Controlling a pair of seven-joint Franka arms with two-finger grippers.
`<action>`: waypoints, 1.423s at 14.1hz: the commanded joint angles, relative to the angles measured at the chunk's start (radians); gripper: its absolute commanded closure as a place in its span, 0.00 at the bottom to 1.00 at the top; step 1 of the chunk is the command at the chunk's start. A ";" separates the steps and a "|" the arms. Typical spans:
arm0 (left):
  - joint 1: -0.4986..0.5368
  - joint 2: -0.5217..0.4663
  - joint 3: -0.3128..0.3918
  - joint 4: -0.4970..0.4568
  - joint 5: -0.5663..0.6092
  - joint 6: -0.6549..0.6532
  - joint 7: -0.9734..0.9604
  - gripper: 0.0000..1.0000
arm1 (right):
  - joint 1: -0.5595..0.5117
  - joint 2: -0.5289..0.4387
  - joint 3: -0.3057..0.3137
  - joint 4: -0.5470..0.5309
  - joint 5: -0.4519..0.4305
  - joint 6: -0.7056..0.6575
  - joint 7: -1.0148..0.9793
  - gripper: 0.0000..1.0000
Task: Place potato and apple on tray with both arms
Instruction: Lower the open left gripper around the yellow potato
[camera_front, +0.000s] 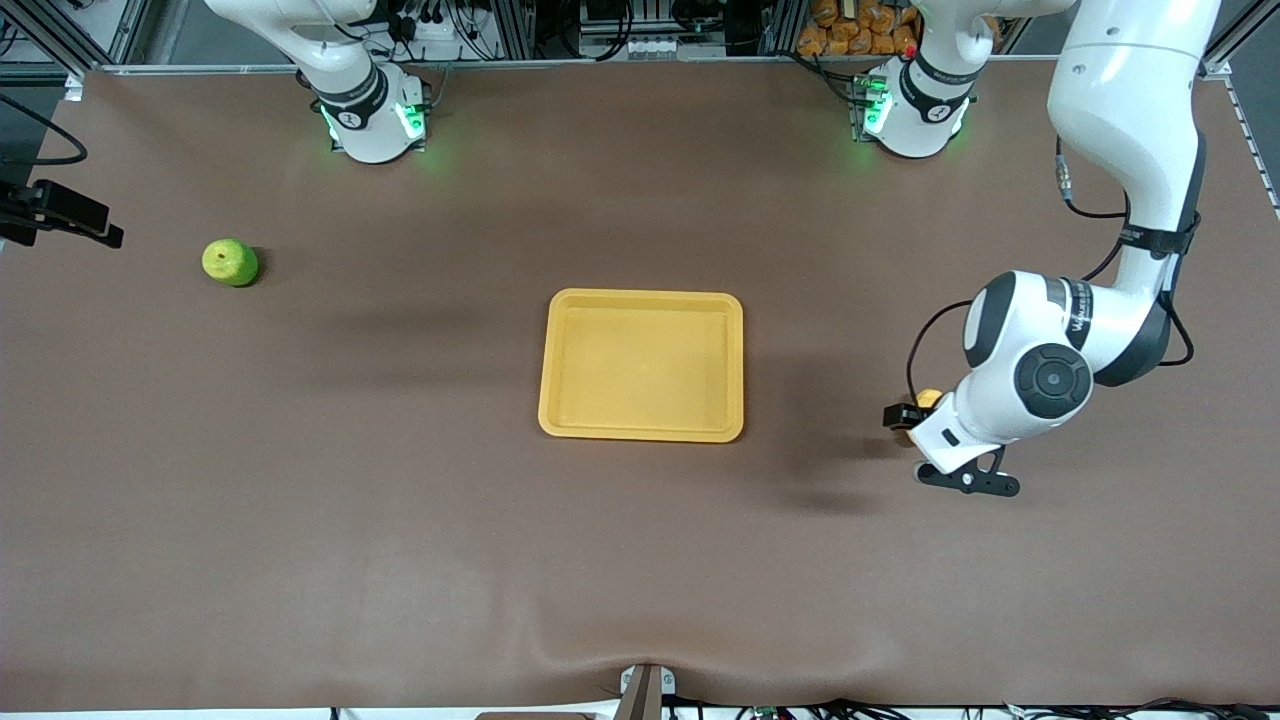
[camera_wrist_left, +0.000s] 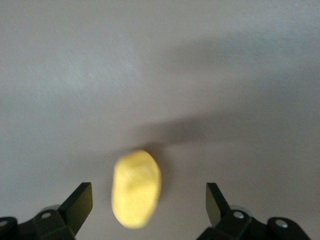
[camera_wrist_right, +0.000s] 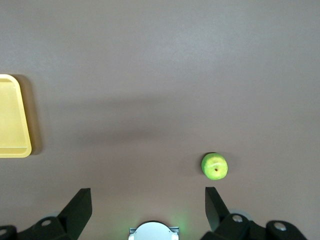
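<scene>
Nothing was on the flat, glossy yellow-orange plastic tray (camera_front: 641, 365) yet; both pieces sat on the worktop (camera_front: 400, 520).

The left gripper (camera_wrist_left: 149, 200) hung low over the small, smooth, lumpy yellow-orange potato (camera_wrist_left: 136, 188) toward the left arm's end, its fingers (camera_wrist_left: 80, 200) spread wide and not touching it. The round, waxy yellow-green apple (camera_front: 230, 262) lay well apart from the tray toward the right arm's end, with the right gripper (camera_wrist_right: 148, 206) waiting high above, fingers apart. Both pickups looked still to come.

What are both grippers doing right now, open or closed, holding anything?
Left gripper: open, low over the potato, not gripping it.
Right gripper: open, empty, high over the table with the apple below.
</scene>
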 joint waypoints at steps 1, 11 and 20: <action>0.056 -0.013 -0.011 -0.113 0.015 0.178 0.072 0.00 | -0.004 0.009 0.005 0.022 -0.008 -0.016 -0.005 0.00; 0.037 0.002 -0.006 -0.208 0.096 0.209 0.050 0.00 | -0.007 0.012 0.005 0.022 0.000 -0.016 -0.007 0.00; 0.037 0.014 -0.006 -0.214 0.128 0.207 0.029 0.00 | -0.011 0.018 0.005 0.022 0.003 -0.022 -0.007 0.00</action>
